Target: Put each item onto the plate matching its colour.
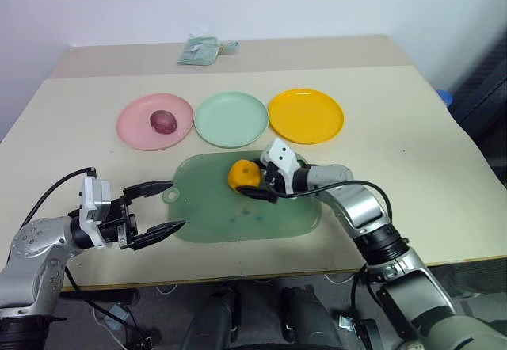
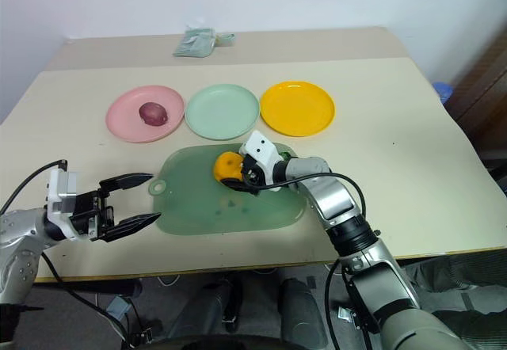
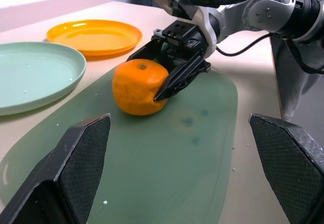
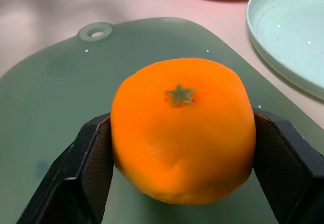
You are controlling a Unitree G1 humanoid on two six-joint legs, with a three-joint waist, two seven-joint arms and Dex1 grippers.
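The orange tangerine-like fruit [image 4: 182,127] sits on the translucent green tray [image 1: 238,223], stem up. My right gripper [image 1: 252,182] is shut on it, a black finger [image 4: 93,158] pressed to each side. The dark purple-red ball [image 1: 162,120] lies on the pink plate [image 1: 135,128]. The mint green plate [image 1: 231,119] and the yellow plate [image 1: 306,115] stand bare behind the tray. My left gripper [image 1: 176,204] hovers open beside the tray's left end near its handle hole, holding nothing and pointing toward the fruit [image 3: 137,87].
A crumpled greenish packet [image 1: 202,51] lies at the table's far edge. The three plates form a row behind the tray. Bare tabletop stretches to the right of the yellow plate and along the front edge.
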